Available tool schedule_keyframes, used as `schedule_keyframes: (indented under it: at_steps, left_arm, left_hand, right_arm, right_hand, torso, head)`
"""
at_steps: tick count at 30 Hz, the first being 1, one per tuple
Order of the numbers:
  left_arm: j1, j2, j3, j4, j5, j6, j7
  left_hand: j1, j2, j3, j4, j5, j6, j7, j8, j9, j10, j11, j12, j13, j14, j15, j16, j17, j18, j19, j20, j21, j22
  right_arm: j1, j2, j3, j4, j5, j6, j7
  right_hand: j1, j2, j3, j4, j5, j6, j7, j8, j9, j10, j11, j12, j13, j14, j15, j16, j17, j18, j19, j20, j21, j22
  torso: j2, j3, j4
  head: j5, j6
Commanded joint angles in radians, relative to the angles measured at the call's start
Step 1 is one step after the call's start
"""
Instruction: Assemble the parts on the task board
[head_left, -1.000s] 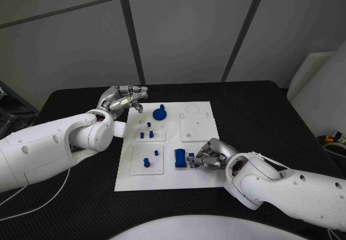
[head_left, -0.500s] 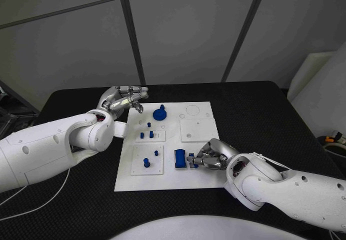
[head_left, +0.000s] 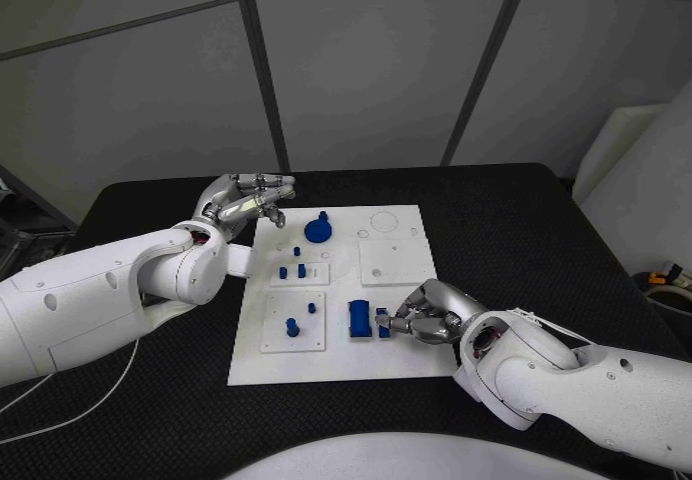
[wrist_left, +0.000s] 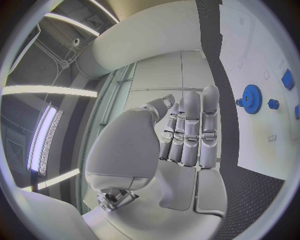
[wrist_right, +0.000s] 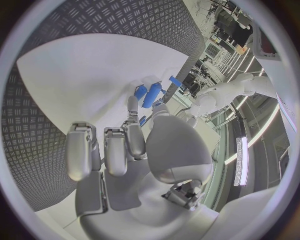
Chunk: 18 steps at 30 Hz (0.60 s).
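The white task board (head_left: 389, 355) lies mid-table. On it are a blue gear (head_left: 319, 228), short blue pegs (head_left: 299, 270) on a small plate, another peg (head_left: 293, 325) on the near left plate, and a blue block (head_left: 358, 317). My right hand (head_left: 428, 314) rests at the board's near right and is at a small blue part (head_left: 382, 323) just right of the block. In the right wrist view its fingertips (wrist_right: 132, 106) meet the blue pieces (wrist_right: 152, 95). My left hand (head_left: 248, 198) hovers off the board's far left corner and holds nothing. The gear (wrist_left: 251, 98) lies beyond its fingers (wrist_left: 190, 125).
One plain white square plate sits on the board's right half, behind my right hand. Black table (head_left: 519, 230) surrounds the board on all sides. A white object (head_left: 635, 160) stands past the table's right edge.
My right hand has hardly moved, with the small blue part still at its fingertips. The left hand has hardly moved.
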Motion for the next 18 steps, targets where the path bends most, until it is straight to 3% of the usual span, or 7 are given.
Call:
schedule_keyframes:
  at_steps: [1,3,7,9,18]
  left_arm:
    - [0.001,0.002,0.001,-0.001,0.001,0.01,0.001]
    - [0.001,0.002,0.001,-0.001,0.001,0.01,0.001]
    - [0.0,0.003,0.001,-0.003,0.001,0.01,0.001]
    - [0.0,0.003,0.001,-0.004,0.001,0.01,0.001]
    - [-0.002,0.003,0.001,-0.005,0.001,0.01,0.0]
  left_hand:
    - [-0.007,0.005,-0.008,0.0,-0.001,-0.009,0.001,-0.005,-0.002,-0.009,-0.001,0.005,0.0,-0.007,0.003,0.001,-0.001,-0.003,-0.005,-0.001,-0.005,-0.001]
    - [-0.007,0.005,-0.008,0.0,-0.001,-0.009,0.001,-0.005,-0.002,-0.009,-0.001,0.005,0.0,-0.007,0.003,0.001,-0.001,-0.003,-0.005,-0.001,-0.005,-0.001]
    - [-0.007,0.005,-0.008,0.0,-0.001,-0.009,0.001,-0.005,-0.002,-0.009,-0.001,0.005,0.0,-0.007,0.003,0.001,-0.001,-0.003,-0.005,-0.001,-0.005,-0.001]
    - [-0.007,0.005,-0.008,0.0,-0.001,-0.009,0.001,-0.005,-0.002,-0.009,-0.001,0.005,0.0,-0.007,0.003,0.001,-0.001,-0.003,-0.005,-0.001,-0.005,-0.001]
    - [-0.007,0.005,-0.008,0.0,-0.001,-0.009,0.001,-0.005,-0.002,-0.009,-0.001,0.005,0.0,-0.007,0.003,0.001,-0.001,-0.003,-0.005,-0.001,-0.005,-0.001]
  right_arm:
    - [0.001,-0.008,0.0,0.001,-0.013,0.012,0.014]
    - [0.001,-0.01,0.0,0.001,-0.013,0.02,0.018]
    - [0.001,-0.013,0.0,0.002,-0.015,0.051,0.03]
    - [0.001,-0.013,0.0,0.004,-0.015,0.063,0.037]
    - [0.001,-0.013,0.0,0.003,-0.015,0.084,0.05]
  right_hand:
    - [0.022,-0.001,-0.005,-0.007,0.0,-0.002,0.001,-0.001,0.004,0.018,-0.002,0.003,0.06,0.081,-0.003,-0.002,0.158,-0.003,0.006,-0.006,-0.002,0.153]
    - [0.037,-0.003,-0.006,-0.008,-0.015,-0.002,0.001,-0.001,0.005,0.017,-0.002,0.002,0.06,0.08,-0.004,-0.003,0.157,-0.003,0.006,-0.006,-0.002,0.153]
    - [0.111,-0.008,-0.006,-0.028,-0.145,-0.002,0.002,0.0,0.014,0.017,-0.002,0.002,0.061,0.08,-0.004,-0.003,0.157,-0.003,0.005,-0.007,-0.004,0.153]
    - [0.136,-0.011,-0.007,-0.039,-0.184,-0.001,0.002,0.001,0.016,0.017,-0.002,0.002,0.061,0.08,-0.004,-0.003,0.158,-0.003,0.005,-0.007,-0.003,0.153]
    - [0.151,-0.013,-0.011,-0.045,-0.205,-0.002,0.002,0.001,0.019,0.018,-0.001,0.003,0.062,0.081,-0.003,-0.002,0.159,-0.003,0.006,-0.007,-0.003,0.154]
  torso:
    - [-0.001,-0.0012,0.0028]
    - [0.0,-0.0012,0.0029]
    - [0.0,-0.0003,0.003]
    - [0.0,0.0002,0.0017]
    - [0.001,-0.0013,0.0016]
  head:
    - [-0.001,0.002]
    - [-0.002,0.003]
    - [-0.003,0.005]
    - [-0.001,0.006]
    - [-0.002,0.008]
